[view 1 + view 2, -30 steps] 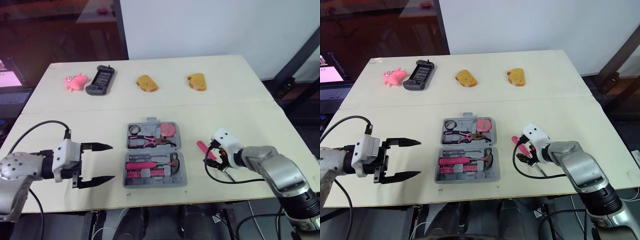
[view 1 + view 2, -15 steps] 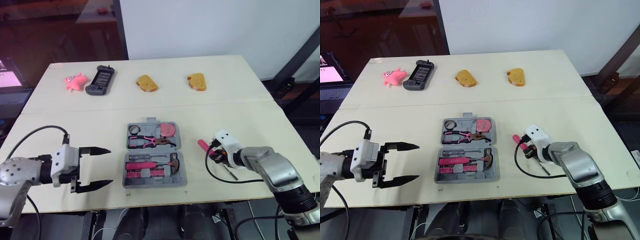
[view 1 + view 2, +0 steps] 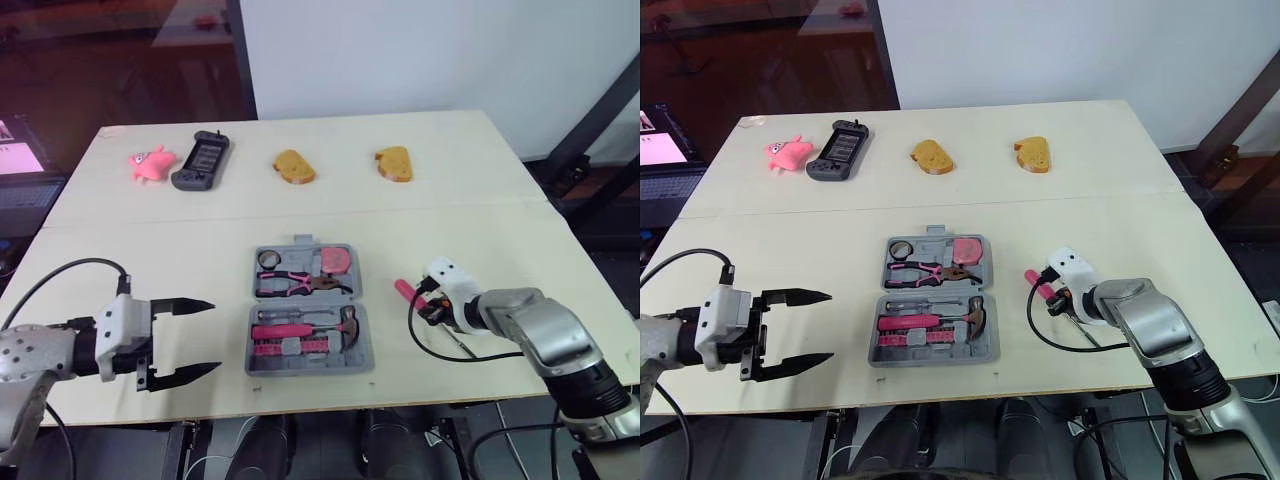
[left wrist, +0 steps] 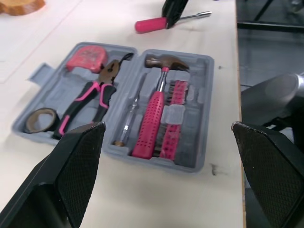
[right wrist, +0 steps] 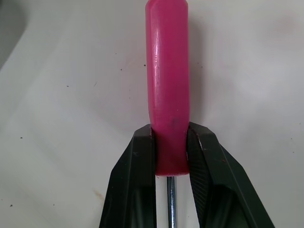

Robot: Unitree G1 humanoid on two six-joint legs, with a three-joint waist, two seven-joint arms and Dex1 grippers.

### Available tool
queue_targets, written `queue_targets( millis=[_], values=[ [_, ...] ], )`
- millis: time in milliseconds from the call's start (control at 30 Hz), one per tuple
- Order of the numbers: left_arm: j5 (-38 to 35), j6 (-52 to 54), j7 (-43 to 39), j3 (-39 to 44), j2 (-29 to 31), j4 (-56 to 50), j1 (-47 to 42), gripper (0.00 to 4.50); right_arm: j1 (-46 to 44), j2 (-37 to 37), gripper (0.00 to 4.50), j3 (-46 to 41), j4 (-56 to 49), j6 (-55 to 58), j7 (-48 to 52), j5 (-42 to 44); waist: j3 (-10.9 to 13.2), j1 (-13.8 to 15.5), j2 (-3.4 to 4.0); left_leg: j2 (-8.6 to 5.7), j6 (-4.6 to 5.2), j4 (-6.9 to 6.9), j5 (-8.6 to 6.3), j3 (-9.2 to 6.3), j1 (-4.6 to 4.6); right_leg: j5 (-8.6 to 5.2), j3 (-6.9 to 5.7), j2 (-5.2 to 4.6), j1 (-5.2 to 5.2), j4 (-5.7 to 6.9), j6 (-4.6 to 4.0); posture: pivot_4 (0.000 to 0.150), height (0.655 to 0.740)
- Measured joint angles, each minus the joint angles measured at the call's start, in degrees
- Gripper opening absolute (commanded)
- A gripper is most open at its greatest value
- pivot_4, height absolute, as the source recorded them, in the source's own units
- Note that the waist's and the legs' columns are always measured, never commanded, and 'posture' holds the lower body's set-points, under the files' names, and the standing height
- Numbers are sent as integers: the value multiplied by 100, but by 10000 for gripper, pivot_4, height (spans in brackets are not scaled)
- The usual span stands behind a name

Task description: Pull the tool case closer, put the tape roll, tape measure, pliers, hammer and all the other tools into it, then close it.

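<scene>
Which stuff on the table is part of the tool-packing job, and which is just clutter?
Job: tool case, tape roll, tape measure, pliers, hammer, pink-handled screwdriver in the right gripper.

Clutter: pink toy, handheld game console, bread piece, second bread piece.

One tool case (image 3: pixel 305 367), two bread slices (image 3: pixel 294 166), one pink toy (image 3: pixel 150 163), one handheld console (image 3: pixel 201 160), one loose screwdriver (image 3: pixel 406 292)

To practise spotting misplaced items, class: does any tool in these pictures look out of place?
Yes. One pink-handled screwdriver sits outside the open tool case, to the case's right, while the other tools rest in their slots. The right hand is shut on its handle.
</scene>
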Motion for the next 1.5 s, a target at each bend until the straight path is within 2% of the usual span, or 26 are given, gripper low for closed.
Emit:
queue_targets(
  millis=[200, 567, 700, 933, 1000, 1067, 1300, 1433, 1500],
  values=[
    [0, -3, 66, 5, -25, 0, 41, 45000, -237, -106, 3980, 120, -166, 408, 158, 193, 0, -1, 0, 0, 0, 0, 0, -1, 0, 0, -1, 0, 0, 0, 0, 1500, 7400],
    [3, 15, 175, 3, -25, -11, -20, 45000, -452, -189, 3980, 531, -81, 36, 218, 130, 0, -2, 0, 0, 0, 0, 0, 0, 0, 0, -1, 0, 0, 0, 0, 1500, 7400],
    [2, 26, 181, 33, -23, -24, 20, 45000, -624, -515, 3980, 893, -201, 51, 457, 130, 1, -2, 2, 0, 0, -1, 0, 0, -2, 0, -1, 0, -3, -1, 1, 1500, 7400],
    [3, 38, 191, 175, -21, -41, 143, 45000, -1873, -1140, 3980, 1410, -979, 440, 1284, 395, 3, -18, 4, 5, 0, -5, 0, 3, -3, 0, -2, 1, -9, -2, 1, 1500, 7400],
    [3, 43, 200, 183, -23, -55, 163, 45000, -2238, -1286, 3980, 1764, -1007, 568, 1542, 441, 3, -4, 5, 3, 0, -5, -1, 2, -5, 0, -2, -1, -9, -5, 1, 1500, 7400],
    [8, 48, 206, 188, -28, -59, 200, 45000, -2840, -1502, 3980, 2470, -1037, 757, 1961, 471, 6, -7, 9, 2, 1, 0, -1, 5, -7, -1, -2, -3, -12, -3, 0, 1500, 7400],
    [10, -21, 299, 263, -187, -234, 421, 45000, -4052, -1353, 3980, 3366, -1223, 1422, 2637, 932, 5, -28, 8, 4, 1, -11, -2, 7, -8, 1, 0, -3, -22, -3, 2, 1500, 7400],
    [26, -31, 415, 303, -317, -420, 687, 45000, -4212, -939, 3980, 3492, -1087, 1511, 2688, 1082, 5, -26, 8, 5, 0, -8, -2, 6, -8, 1, 0, -2, -24, 1, 1, 1500, 7400],
    [27, -14, 488, 375, -343, -549, 804, 45000, -4039, -683, 3980, 3300, -521, 1573, 2415, 1051, 0, 0, -1, 3, 0, 0, -2, 1, -8, 0, -2, -1, -17, 0, -1, 1500, 7400]
  ],
)
